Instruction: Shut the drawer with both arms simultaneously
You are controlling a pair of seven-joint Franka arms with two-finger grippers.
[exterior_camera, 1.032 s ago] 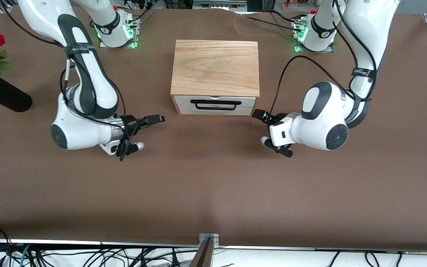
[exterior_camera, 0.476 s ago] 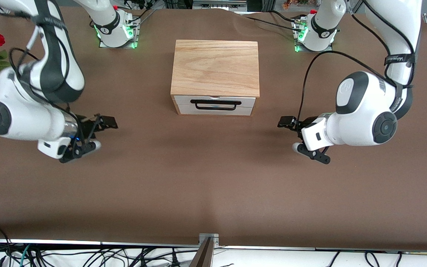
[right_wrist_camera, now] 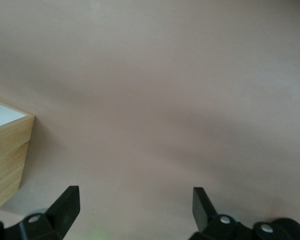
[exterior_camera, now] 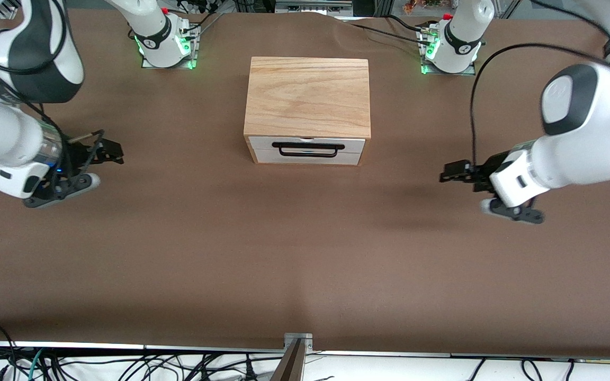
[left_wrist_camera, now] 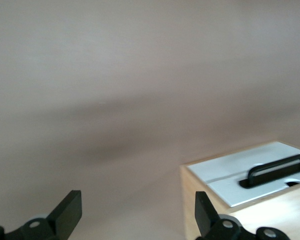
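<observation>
The drawer (exterior_camera: 355, 150) sits pushed into the light-wood box (exterior_camera: 307, 95), its white front level with the box face and its black bar handle (exterior_camera: 307, 150) facing the front camera. The left wrist view shows that white front (left_wrist_camera: 229, 175) with the handle (left_wrist_camera: 277, 170). My right gripper (exterior_camera: 109, 151) hangs open over the brown table toward the right arm's end, well apart from the box. My left gripper (exterior_camera: 454, 170) hangs open toward the left arm's end, also apart. Both wrist views show wide-spread fingers, right (right_wrist_camera: 135, 200) and left (left_wrist_camera: 137, 205), with nothing between them.
Both arm bases (exterior_camera: 164, 45) (exterior_camera: 450, 47) with green lights stand at the table's back edge beside the box. A metal bracket (exterior_camera: 297, 341) and loose cables (exterior_camera: 125, 365) lie along the edge nearest the front camera. One wooden side of the box (right_wrist_camera: 10, 155) shows in the right wrist view.
Both grippers have drawn away from the drawer front, each toward its own end of the table, and the arms have swung outward. The drawer and box have not moved.
</observation>
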